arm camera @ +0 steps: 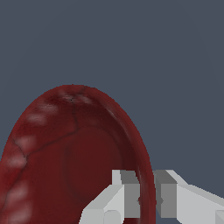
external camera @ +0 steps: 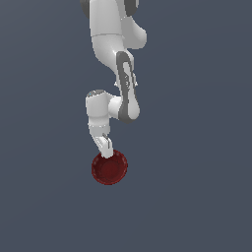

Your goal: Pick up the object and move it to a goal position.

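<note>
1. Toward the exterior view's left of centre, low in the scene, sits the dark red bowl (external camera: pixel 109 169), round and shallow, against a plain slate-grey ground (external camera: pixel 44 147) with no other object around it.
2. At the bowl's upper rim, on the side nearer the arm, the gripper (external camera: pixel 105 150) reaches down from the white wrist and meets the bowl's edge.
3. Above and slightly to the exterior view's right of the gripper, the white arm (external camera: pixel 118 44) descends from the top of the scene, bending at a grey-trimmed joint before it turns down to the wrist.
4. In the wrist view, the bowl (arm camera: pixel 74 162) fills the near half of the frame; its dark red inner wall shows pale mottling and thin dark lines, and the rim curves up and over to the fingers.
5. Further right in that same view, the gripper (arm camera: pixel 147 197) is closed narrowly on the bowl's rim: one finger pad lies against the inner wall, and the other finger (arm camera: pixel 165 194) presses the outer side, with the thin rim pinched between them.
</note>
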{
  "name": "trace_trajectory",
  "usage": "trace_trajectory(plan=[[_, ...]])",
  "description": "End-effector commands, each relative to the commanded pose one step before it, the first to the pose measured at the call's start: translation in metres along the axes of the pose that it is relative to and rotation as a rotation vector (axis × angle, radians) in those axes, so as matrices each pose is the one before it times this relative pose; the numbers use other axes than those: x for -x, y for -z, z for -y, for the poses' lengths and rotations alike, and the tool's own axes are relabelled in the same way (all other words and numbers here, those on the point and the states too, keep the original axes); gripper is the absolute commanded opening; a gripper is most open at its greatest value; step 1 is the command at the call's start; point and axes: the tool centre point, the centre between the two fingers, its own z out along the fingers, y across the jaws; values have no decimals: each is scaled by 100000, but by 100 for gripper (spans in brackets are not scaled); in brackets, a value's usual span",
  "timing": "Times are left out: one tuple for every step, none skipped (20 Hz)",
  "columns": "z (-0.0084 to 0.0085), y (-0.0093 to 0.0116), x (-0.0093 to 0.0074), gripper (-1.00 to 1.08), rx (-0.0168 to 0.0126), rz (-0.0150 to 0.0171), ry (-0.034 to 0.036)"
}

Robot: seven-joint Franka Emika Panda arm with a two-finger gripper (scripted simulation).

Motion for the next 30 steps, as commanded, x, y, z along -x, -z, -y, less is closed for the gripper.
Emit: trace_trajectory(plan=[[-17,-2,-18,-100,18,-18,-29],[0,0,0,-100,0,0,0],[1,-1,-3,-100,0,0,0],[2,8,26,-100,0,0,0],[5,25,77,-100,0,0,0],[8,42,129,-100,0,0,0],[11,59,181,-100,0,0,0],[15,77,235,-100,0,0,0],[18,94,289,-100,0,0,0],[49,124,371,-100,-10,-17,66],[26,131,403,-100,0,0,0],[30,150,463,-100,0,0,0],[40,166,536,-100,40,-38,42],[39,191,592,-100,0,0,0],[51,211,672,-100,36,-40,43],[50,237,736,-100,0,0,0],[62,259,822,-100,34,-42,42],[61,281,877,-100,0,0,0],[72,297,939,-100,32,-46,40],[71,309,973,-100,0,0,0],[81,319,1012,-100,29,-50,37],[80,324,1031,-100,0,0,0],[88,332,1051,-100,25,-57,30],[89,329,1061,-100,0,0,0],[93,330,1070,-100,0,0,0],[97,329,1075,-100,0,0,0],[100,325,1069,-100,0,0,0],[103,317,1052,-100,0,0,0],[105,308,1032,-100,0,0,0],[107,299,1011,-100,0,0,0]])
